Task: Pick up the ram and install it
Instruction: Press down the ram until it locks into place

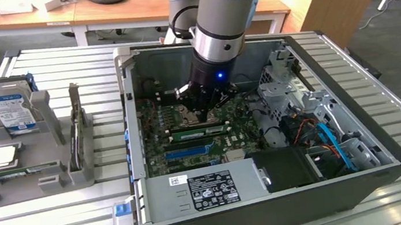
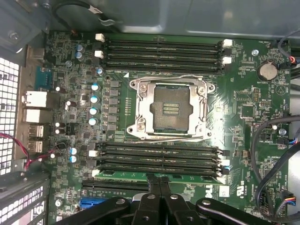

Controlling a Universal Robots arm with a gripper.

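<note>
— So, what is the pincer (image 2: 160, 180) doing?
— Pressing, fingers shut together, on the ram (image 2: 157, 176), which is lying along the memory (image 2: 243, 136) slot nearest the open case's (image 1: 391, 148) front edge.
— Seated?
— Seemingly nearly; whether the latches are locking, I cannot tell.

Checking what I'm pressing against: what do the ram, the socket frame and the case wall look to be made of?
The ram: green circuit board, matte, presumably fibreglass laminate, seated in the slot at the shut gripper.
The socket frame: bare bright metal, silvery with sharp glints.
The case wall: dull grey sheet metal, smooth, probably unpainted steel.
</note>
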